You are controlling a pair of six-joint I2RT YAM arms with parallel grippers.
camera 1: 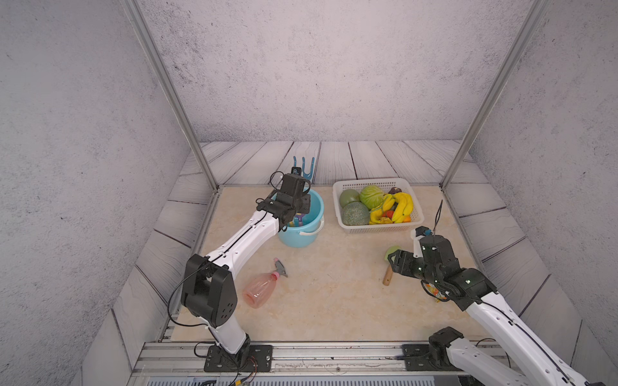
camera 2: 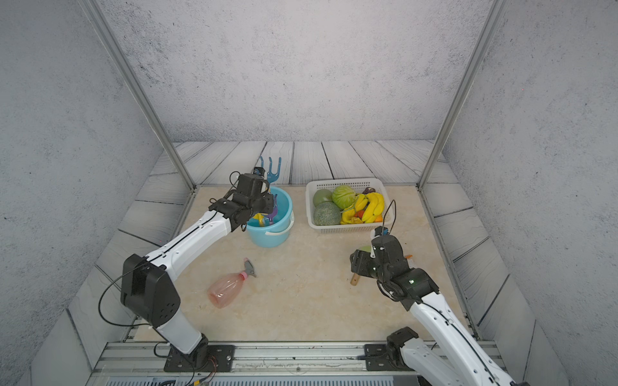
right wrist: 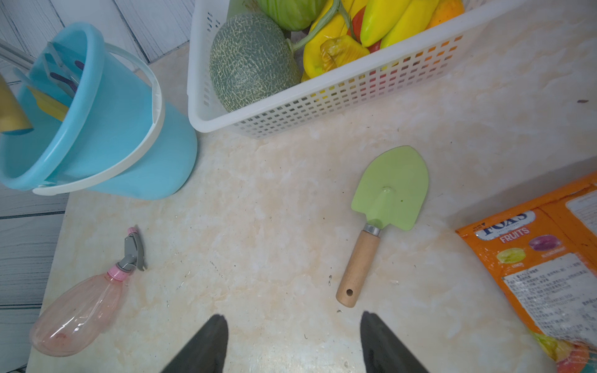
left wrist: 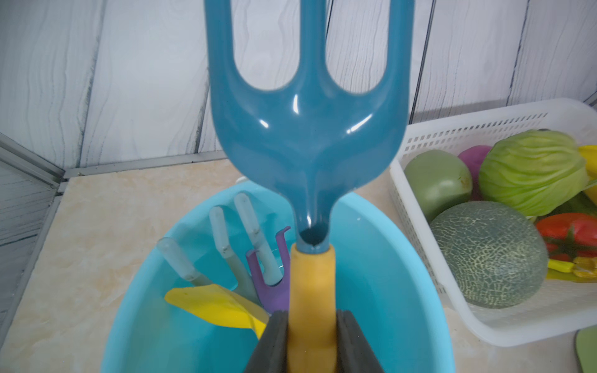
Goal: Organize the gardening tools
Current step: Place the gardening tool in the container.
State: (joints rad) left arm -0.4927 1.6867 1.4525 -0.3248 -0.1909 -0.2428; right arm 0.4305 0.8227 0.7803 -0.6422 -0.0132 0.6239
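Right gripper (right wrist: 292,318): hangs open, fingers (right wrist: 206,345) well apart, empty, above bare table (right wrist: 258,210), touching nothing. To one side of it, flat on the table, an orange snack packet (right wrist: 542,268): reads "FOX'S" on a white patch, then "FRUITS" in white just under it; carries pictures of round sweets with small captions, plus a block of fine print too small to read. Just ahead of one finger, apart from it: green trowel (right wrist: 386,197), lying flat, wooden handle end toward the gripper, blade toward the white basket (right wrist: 323,97) of fruit and vegetables. Farther off on the same table: pink spray bottle (right wrist: 80,310), lying on its side, grey trigger end pointing toward the light-blue bucket (right wrist: 129,145), well apart from the trowel. Left gripper (left wrist: 311,318): closes narrow on the yellow handle of the blue fork (left wrist: 307,135), dark pads (left wrist: 274,339) pressed to both sides of it. Holds that fork upright over the mouth of the bucket, three prongs up, seen above the rim in both top views; cannot tell whether the handle's lower end dips below the rim. Already inside the bucket, leaning together: light-blue fork (left wrist: 223,245) with translucent prongs, purple fork (left wrist: 274,290), yellow shovel (left wrist: 216,303).
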